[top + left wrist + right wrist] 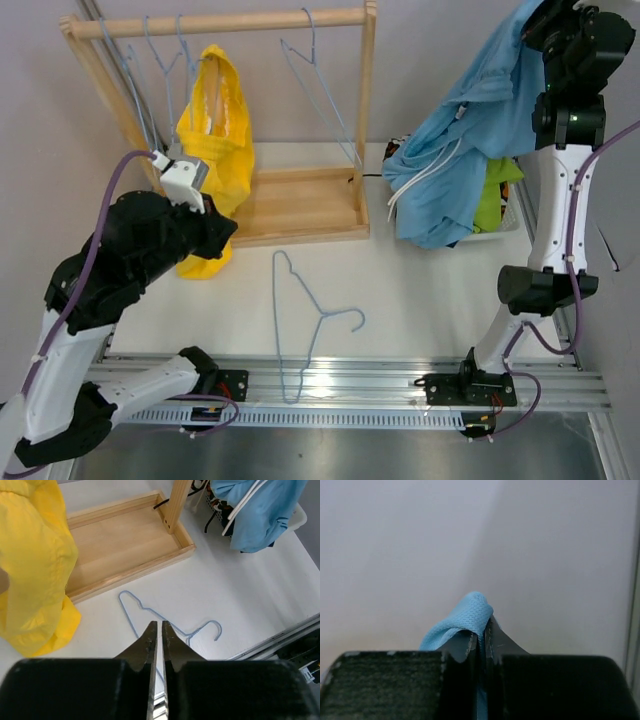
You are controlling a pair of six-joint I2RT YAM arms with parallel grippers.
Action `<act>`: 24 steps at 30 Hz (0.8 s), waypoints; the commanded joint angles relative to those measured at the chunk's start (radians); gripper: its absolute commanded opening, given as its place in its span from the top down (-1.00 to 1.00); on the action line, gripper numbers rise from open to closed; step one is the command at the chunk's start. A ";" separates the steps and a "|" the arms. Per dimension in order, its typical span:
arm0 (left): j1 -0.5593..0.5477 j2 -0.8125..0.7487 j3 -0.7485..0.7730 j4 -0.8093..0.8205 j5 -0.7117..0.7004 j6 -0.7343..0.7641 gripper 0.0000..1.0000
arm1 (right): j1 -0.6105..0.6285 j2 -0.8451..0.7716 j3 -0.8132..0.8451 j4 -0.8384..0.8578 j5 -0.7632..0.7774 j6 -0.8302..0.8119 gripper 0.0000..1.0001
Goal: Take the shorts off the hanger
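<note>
The yellow shorts hang on a hanger from the wooden rack's rail, their hem resting on the table; they also show in the left wrist view. My left gripper is shut and empty, just right of the yellow shorts above the table. My right gripper is shut on the light blue shorts, holding them high at the right; they drape down over a white basket. A fold of them shows between the fingers. Lime green shorts lie in the basket.
A loose blue wire hanger lies on the table in front of the rack; it also shows in the left wrist view. Several bare hangers hang on the rail. The rack's wooden base tray sits behind.
</note>
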 commanded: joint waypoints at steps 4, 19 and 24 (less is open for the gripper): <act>-0.005 0.056 -0.163 0.122 0.091 0.008 0.26 | -0.048 0.075 -0.127 0.196 0.071 -0.016 1.00; -0.016 0.334 -0.522 0.331 0.159 -0.114 -0.24 | -0.071 -0.166 -1.058 0.294 0.085 0.163 -0.99; -0.141 0.319 -0.562 0.290 0.147 -0.157 -0.22 | -0.044 -0.371 -1.285 0.346 0.078 0.165 -0.99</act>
